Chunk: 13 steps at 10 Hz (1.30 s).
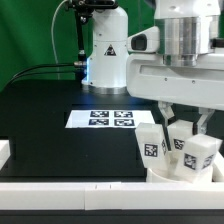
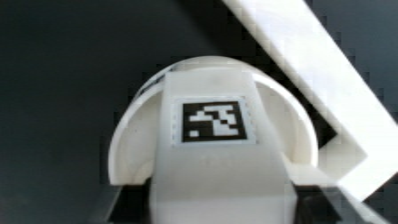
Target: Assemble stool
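Observation:
The stool's round white seat [image 1: 163, 173] lies at the exterior view's lower right. Two stubby tagged legs [image 1: 151, 146] [image 1: 197, 157] stand upright on it. A third white leg [image 1: 181, 137] sits between them, and my gripper [image 1: 182, 126] comes down from above and is shut on it. In the wrist view this leg [image 2: 214, 120] fills the middle with its square tag facing the camera. My gripper [image 2: 217, 205] clamps its sides, with a dark finger [image 2: 135, 200] pressed against it. Whether the held leg touches the seat is hidden.
The marker board [image 1: 110, 118] lies flat on the black table, toward the exterior view's left of the stool. A white rail [image 1: 70, 193] runs along the front edge and shows as a slanted bar [image 2: 302, 60] in the wrist view. The arm's base [image 1: 105, 55] stands behind.

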Available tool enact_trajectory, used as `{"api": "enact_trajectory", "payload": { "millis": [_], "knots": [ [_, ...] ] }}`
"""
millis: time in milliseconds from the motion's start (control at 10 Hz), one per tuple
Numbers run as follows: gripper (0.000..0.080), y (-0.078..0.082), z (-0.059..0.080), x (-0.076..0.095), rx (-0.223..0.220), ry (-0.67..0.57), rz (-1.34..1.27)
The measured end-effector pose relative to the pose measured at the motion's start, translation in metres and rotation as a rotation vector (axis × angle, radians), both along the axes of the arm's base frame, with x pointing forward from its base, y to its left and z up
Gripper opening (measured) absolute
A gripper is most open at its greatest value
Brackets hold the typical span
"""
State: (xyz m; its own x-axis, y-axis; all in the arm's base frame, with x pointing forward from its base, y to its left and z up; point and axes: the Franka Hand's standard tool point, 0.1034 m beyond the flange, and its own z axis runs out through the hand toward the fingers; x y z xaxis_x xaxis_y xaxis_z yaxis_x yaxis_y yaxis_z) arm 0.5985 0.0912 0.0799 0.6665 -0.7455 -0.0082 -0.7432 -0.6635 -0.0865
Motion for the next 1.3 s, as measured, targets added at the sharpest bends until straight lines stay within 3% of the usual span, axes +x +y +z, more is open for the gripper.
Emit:
{"api": "enact_trajectory", "payload": {
  "millis": [300, 400, 700, 800, 900, 1000, 1100, 1200, 1300],
  "knots": [
    [0.0334, 0.000, 0.000, 0.001, 0.022, 0.010, -0.220],
    [0.0334, -0.004, 0.000, 0.003, 0.059, 0.005, -0.415],
    [0.0334, 0.006, 0.005, 0.015, 0.177, -0.024, -0.956],
    [0.0334, 0.007, 0.004, 0.014, 0.178, -0.023, -0.963],
    [0.0417, 0.006, 0.004, 0.014, 0.176, -0.025, -0.948],
    [0.0551, 0.007, 0.004, 0.014, 0.173, -0.028, -0.917],
    [0.0551, 0.012, 0.006, 0.011, 0.170, 0.015, -0.867],
    [0.0629, 0.014, 0.014, 0.017, 0.173, 0.020, -0.765],
    [0.0643, 0.013, 0.022, 0.023, 0.170, 0.005, -0.583]
  ]
}}
